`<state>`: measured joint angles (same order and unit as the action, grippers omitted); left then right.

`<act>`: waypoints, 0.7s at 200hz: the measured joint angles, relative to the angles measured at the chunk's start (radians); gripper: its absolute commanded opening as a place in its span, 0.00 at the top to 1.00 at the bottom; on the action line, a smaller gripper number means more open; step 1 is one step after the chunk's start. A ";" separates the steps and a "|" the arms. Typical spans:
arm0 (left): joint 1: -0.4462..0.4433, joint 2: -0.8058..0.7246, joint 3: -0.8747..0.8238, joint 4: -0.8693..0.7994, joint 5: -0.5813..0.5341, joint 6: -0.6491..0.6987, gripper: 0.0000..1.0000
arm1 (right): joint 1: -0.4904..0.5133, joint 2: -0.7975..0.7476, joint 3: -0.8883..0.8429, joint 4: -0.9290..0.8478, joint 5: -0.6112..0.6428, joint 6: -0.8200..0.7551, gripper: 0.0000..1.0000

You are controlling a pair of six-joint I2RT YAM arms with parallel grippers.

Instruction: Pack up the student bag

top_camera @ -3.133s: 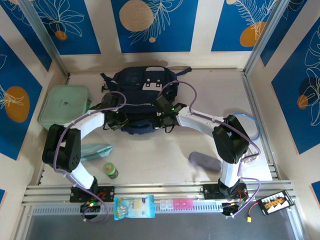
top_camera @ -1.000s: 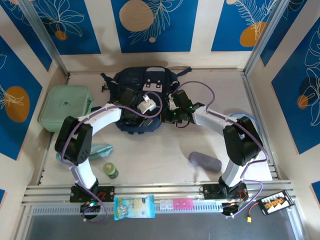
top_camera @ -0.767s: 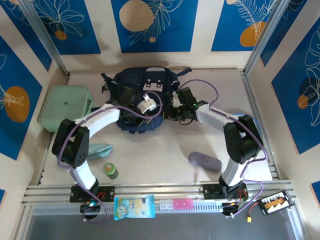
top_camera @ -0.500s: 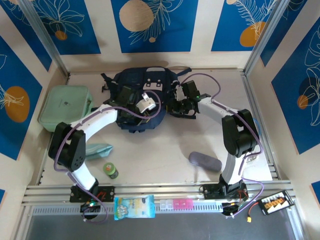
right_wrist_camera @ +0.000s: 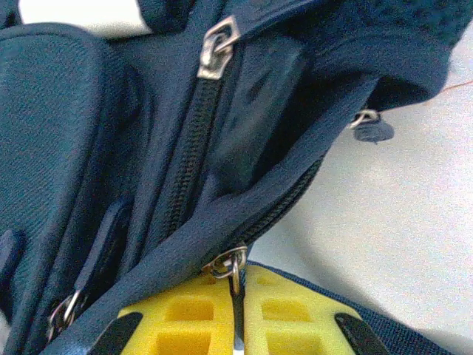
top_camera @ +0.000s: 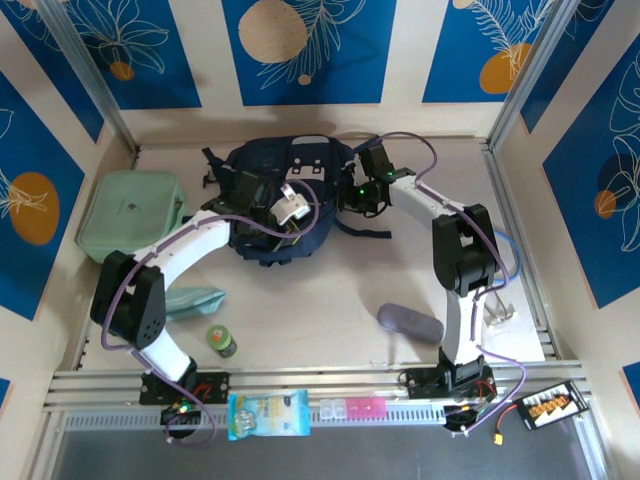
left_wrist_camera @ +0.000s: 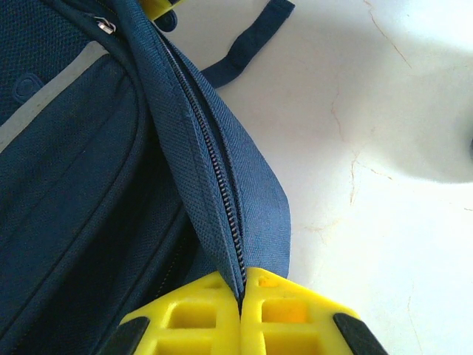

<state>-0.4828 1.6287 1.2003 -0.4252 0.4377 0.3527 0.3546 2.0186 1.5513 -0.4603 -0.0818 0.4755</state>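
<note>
Student bag [top_camera: 262, 160]: where do I have it, seen from above?

It lies flat at the far middle of the table [top_camera: 330, 290], near the back wall, with the mint green case [top_camera: 130, 215] just to its left. Your left gripper [top_camera: 292, 222] is over the bag's near right part, and your right gripper [top_camera: 350, 200] is at its right edge. A grey pouch [top_camera: 408, 322] and a small green-capped bottle [top_camera: 221, 341] lie well apart from it, nearer the arm bases.

And from the left wrist?

Your left gripper [left_wrist_camera: 240, 287] has its yellow fingers pressed together with no gap. They pinch a fold of navy fabric with a zip line [left_wrist_camera: 222, 185] running along it. The student bag [left_wrist_camera: 66, 192] lies to the left and bare table [left_wrist_camera: 392, 148] to the right. A black strap [left_wrist_camera: 247, 48] trails onto the table at the top.

The right wrist?

Your right gripper [right_wrist_camera: 238, 292] is closed as well, with a metal zip pull [right_wrist_camera: 233, 268] caught between its fingers at the lip of an open zip. The student bag [right_wrist_camera: 66, 111] rises behind it, and the opening gapes dark just above the fingers. A second metal pull [right_wrist_camera: 218, 48] hangs free higher up, and pale table [right_wrist_camera: 399, 214] lies to the right.
</note>
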 measured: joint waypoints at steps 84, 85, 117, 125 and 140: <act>0.000 -0.100 0.000 -0.010 -0.011 -0.068 0.17 | -0.026 -0.107 -0.108 -0.017 0.026 0.019 0.56; 0.000 -0.103 0.000 -0.009 -0.013 -0.064 0.15 | -0.026 -0.112 -0.113 -0.016 0.026 0.022 0.55; 0.000 -0.138 0.003 0.011 -0.087 -0.068 0.00 | -0.042 -0.369 -0.336 0.058 0.053 0.027 0.34; 0.000 -0.128 0.006 0.017 -0.108 -0.064 0.00 | -0.042 -0.428 -0.386 0.083 0.063 0.034 0.31; 0.000 -0.080 0.033 0.016 -0.149 -0.055 0.00 | -0.043 -0.520 -0.470 0.126 0.083 0.052 0.26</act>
<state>-0.4831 1.5486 1.2331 -0.4091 0.2890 0.2977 0.3111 1.4986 1.0817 -0.3347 0.0013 0.5274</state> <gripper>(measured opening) 0.995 0.706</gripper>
